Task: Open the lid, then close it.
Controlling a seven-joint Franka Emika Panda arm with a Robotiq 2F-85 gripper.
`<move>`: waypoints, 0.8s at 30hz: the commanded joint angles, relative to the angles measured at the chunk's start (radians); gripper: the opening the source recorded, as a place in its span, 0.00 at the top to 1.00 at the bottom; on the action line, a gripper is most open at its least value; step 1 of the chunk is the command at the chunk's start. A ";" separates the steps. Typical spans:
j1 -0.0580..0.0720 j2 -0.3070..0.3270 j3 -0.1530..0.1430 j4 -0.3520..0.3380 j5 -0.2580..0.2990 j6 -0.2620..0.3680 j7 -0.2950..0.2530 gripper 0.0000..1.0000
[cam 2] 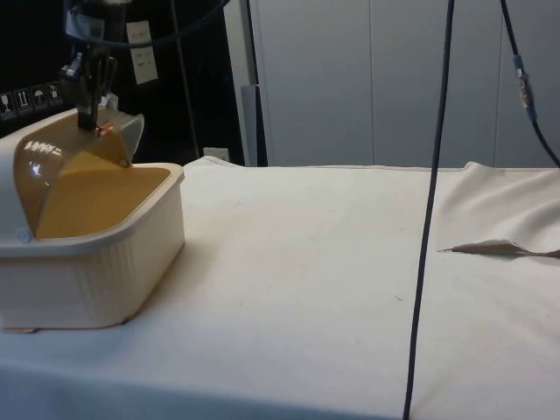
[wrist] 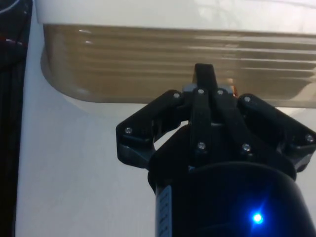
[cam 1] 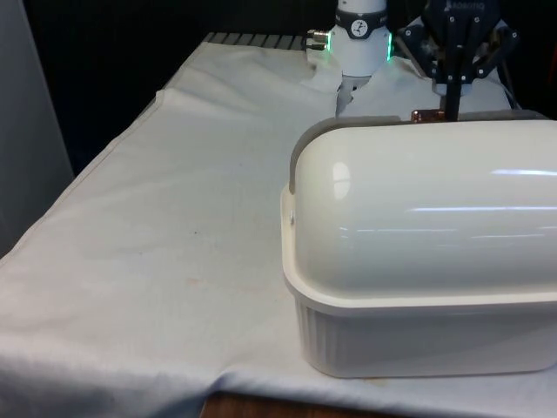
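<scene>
Cream bread box (cam 1: pixel 418 331) sits nearest, lid (cam 2: pixel 74 179) part-raised; gripper (cam 2: pixel 90 122) looks clamped on its copper handle (cam 1: pixel 428 114), which might slip free and drop the lid.

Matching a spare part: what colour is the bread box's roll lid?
Translucent amber-brown lid, clearest in the side view; the bread box is cream.

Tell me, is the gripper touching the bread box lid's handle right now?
Touching. In the side view the gripper comes down onto the copper handle at the edge of the brown lid, with no gap between them.
</scene>
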 commanded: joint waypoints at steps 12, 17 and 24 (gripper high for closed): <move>0.000 -0.006 -0.001 -0.014 -0.005 -0.084 -0.008 1.00; 0.001 -0.006 -0.001 -0.016 -0.005 -0.118 -0.010 1.00; 0.001 -0.004 0.000 -0.022 -0.004 -0.164 -0.014 1.00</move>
